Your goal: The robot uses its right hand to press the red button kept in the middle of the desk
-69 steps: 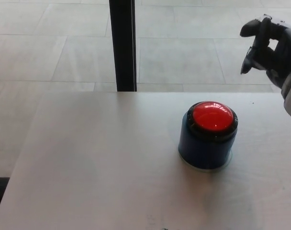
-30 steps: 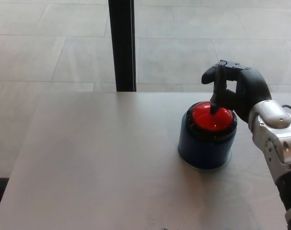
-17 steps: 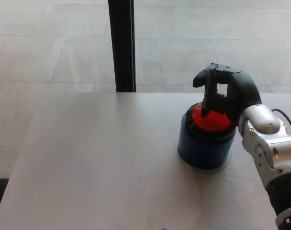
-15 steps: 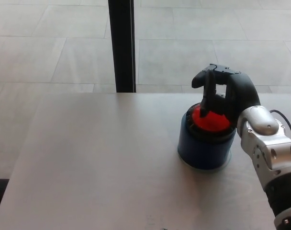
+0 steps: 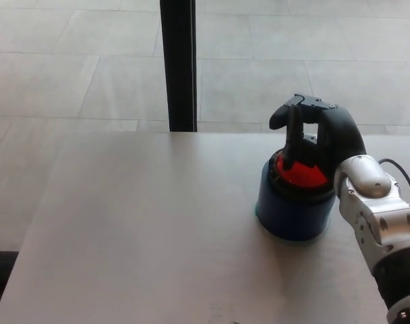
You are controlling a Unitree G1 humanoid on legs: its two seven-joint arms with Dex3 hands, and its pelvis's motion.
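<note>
Since a couple seconds back your right hand [image 5: 323, 135] has swung in from the far edge and now sits on the red button [image 5: 301, 173], mid-desk [image 5: 137, 229] atop its blue base [image 5: 294, 212]. Fingers curled down, one fingertip touching the dome, gripping nothing. Looks like the press is happening, or nearly.

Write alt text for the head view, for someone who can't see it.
The robot's black right hand rests on top of a red button, one finger pointing down onto the dome. The button sits in a round blue base on a pale desk. Behind the desk, a black post rises from a grey tiled floor.
</note>
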